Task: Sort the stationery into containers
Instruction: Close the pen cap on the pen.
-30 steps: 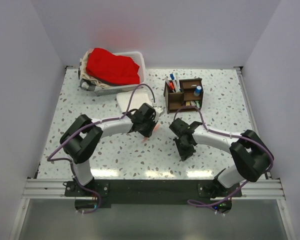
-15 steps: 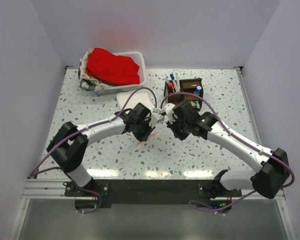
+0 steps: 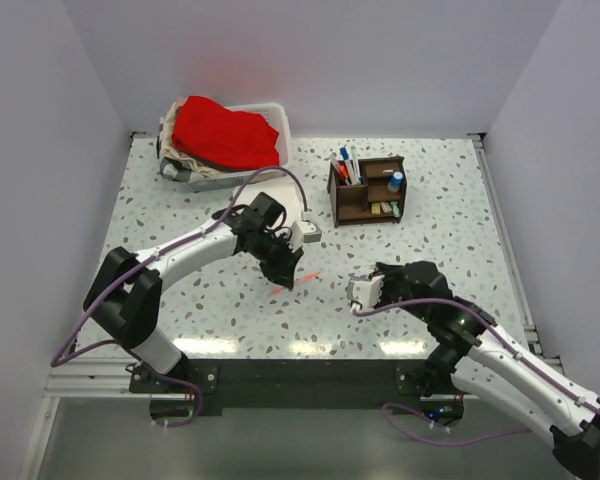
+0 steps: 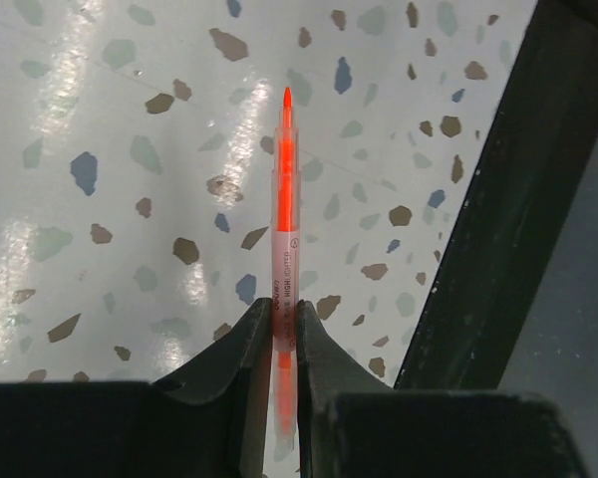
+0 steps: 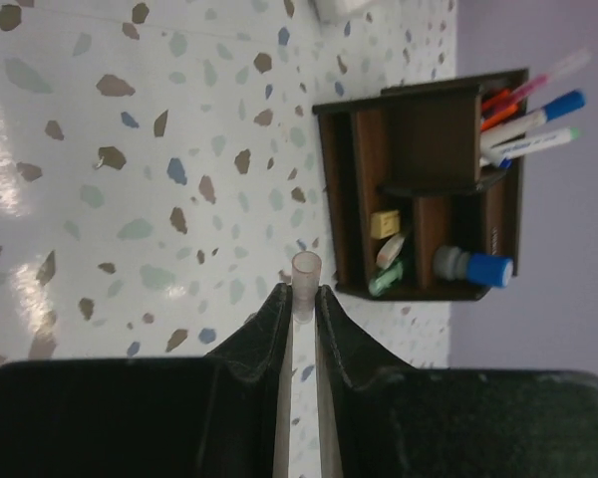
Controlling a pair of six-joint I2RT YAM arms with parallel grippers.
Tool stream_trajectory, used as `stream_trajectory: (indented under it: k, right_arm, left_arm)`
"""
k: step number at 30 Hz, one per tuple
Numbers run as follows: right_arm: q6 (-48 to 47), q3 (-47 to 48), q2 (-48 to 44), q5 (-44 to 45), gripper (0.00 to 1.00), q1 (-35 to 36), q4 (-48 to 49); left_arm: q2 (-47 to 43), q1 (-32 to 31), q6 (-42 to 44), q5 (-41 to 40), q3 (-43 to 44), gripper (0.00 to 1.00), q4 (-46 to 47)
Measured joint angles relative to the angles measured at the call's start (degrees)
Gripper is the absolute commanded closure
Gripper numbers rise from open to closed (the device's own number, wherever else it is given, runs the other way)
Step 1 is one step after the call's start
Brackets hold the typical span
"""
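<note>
My left gripper (image 4: 283, 309) is shut on the barrel of a pink-orange highlighter (image 4: 284, 199). Its bare orange tip points away over the speckled table. In the top view this gripper (image 3: 283, 268) hangs left of centre with the highlighter (image 3: 302, 278) sticking out. My right gripper (image 5: 304, 294) is shut on a clear plastic cap (image 5: 305, 277), and sits at the front right (image 3: 358, 292). The dark wooden organizer (image 3: 365, 205) stands at the back; it holds pens (image 5: 533, 110), a blue bottle (image 5: 475, 267) and a beige block (image 5: 383, 223).
A white basket (image 3: 283, 128) with red cloth (image 3: 225, 135) stands at the back left. A folded white cloth (image 3: 300, 225) lies just behind the left gripper. The black rail (image 3: 300, 375) of the arm bases runs along the near edge.
Half a second ago both grippers met in front of the organizer. They have now parted: the right arm swung back to the front right with the cap, the left kept the highlighter.
</note>
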Motion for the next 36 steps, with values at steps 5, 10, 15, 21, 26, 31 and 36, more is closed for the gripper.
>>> stream_trajectory:
  k: [5,10,15,21,26,31,36]
  right_arm:
    - [-12.83,-10.51,-2.19,-5.49,1.0,0.0,11.56]
    - [-19.06,-11.32,2.49,-9.03,1.0,0.02,21.14]
    - [-23.76,-11.58,8.37,-10.56,1.0,0.13,31.39]
    - [-27.23,-11.8,12.24,-10.71,1.0,1.84,38.42]
    - [-28.02,-11.69,12.92,-10.69,1.0,2.75,39.65]
    - [-28.02,-10.69,14.4,-10.14,1.0,3.45,39.82]
    - [-28.02,-9.31,16.31,-9.75,1.0,4.17,39.98]
  left_arm:
    - [0.0,0.87,3.1,8.39,1.46,1.0,-4.11]
    - [0.0,1.01,4.94,15.82,3.43,1.0,-6.54]
    - [0.57,2.51,4.13,21.38,3.54,1.0,-6.6]
    - [2.82,6.12,0.98,25.53,5.14,1.0,-5.29]
    - [2.82,6.84,-0.5,26.91,5.25,1.0,-4.15]
    - [2.82,7.04,-1.73,27.39,5.25,1.0,-3.15]
    - [2.82,7.54,-3.17,27.67,5.2,1.0,-2.01]
